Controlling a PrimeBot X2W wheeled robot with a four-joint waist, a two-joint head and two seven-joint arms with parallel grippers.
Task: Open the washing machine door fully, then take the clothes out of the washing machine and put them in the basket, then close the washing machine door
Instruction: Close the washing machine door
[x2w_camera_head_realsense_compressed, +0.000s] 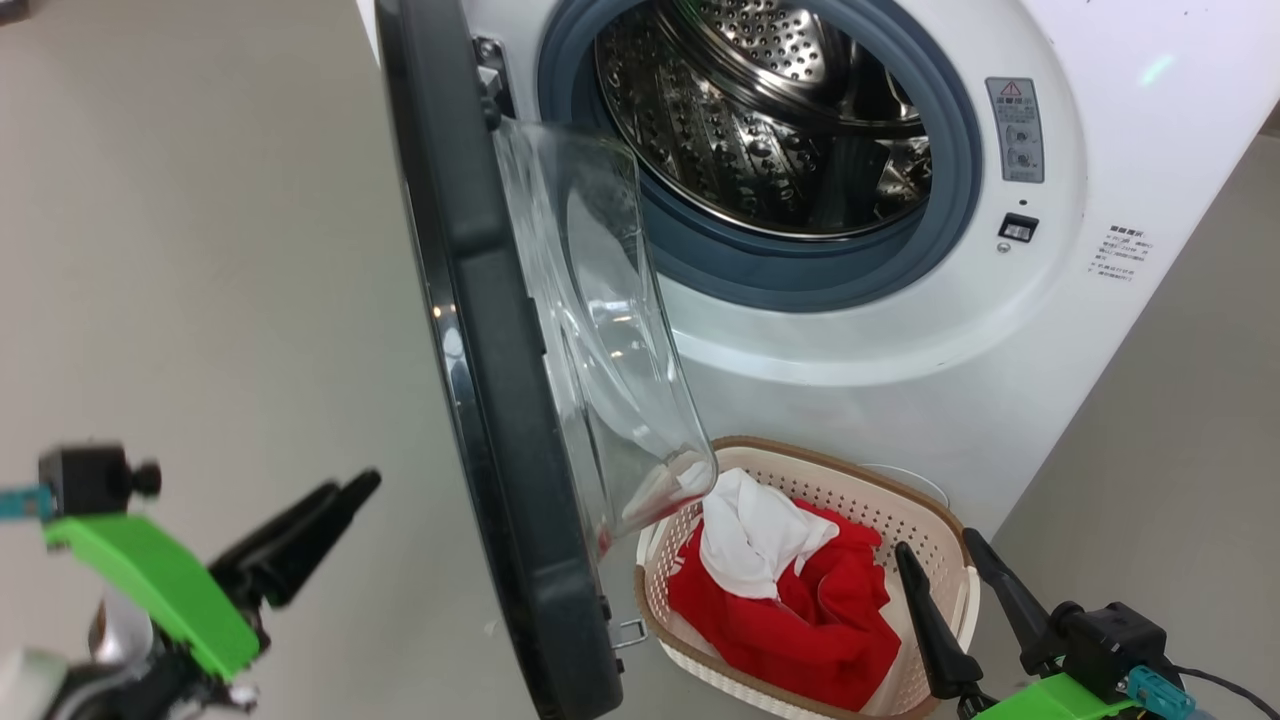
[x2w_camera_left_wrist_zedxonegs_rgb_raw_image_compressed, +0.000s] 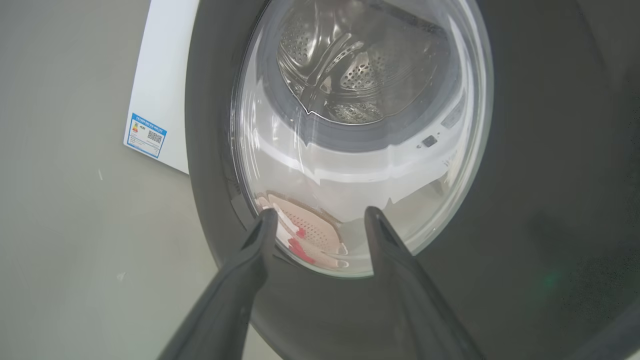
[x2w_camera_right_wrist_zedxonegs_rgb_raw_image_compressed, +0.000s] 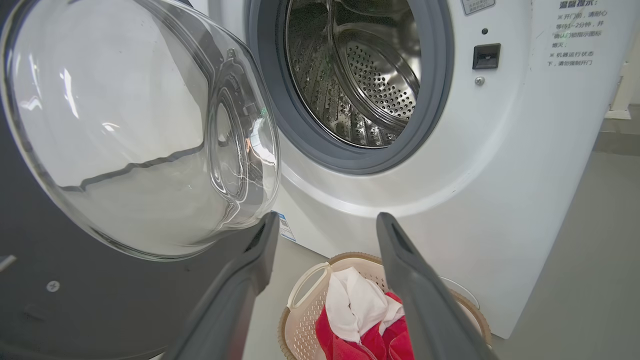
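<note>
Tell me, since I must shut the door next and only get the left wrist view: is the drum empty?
Observer: Yes, the drum shows bare steel, no fabric visible.
Operator: Where are the clothes?
Observer: The red and white clothes lie heaped in the basket before the washing machine.
Operator: And the right claw?
Observer: The right claw hangs open beside the basket, on the inner side of the door.

Left tool (x2w_camera_left_wrist_zedxonegs_rgb_raw_image_compressed: 320, 211) fingers apart, right tool (x2w_camera_head_realsense_compressed: 938, 542) fingers apart
</note>
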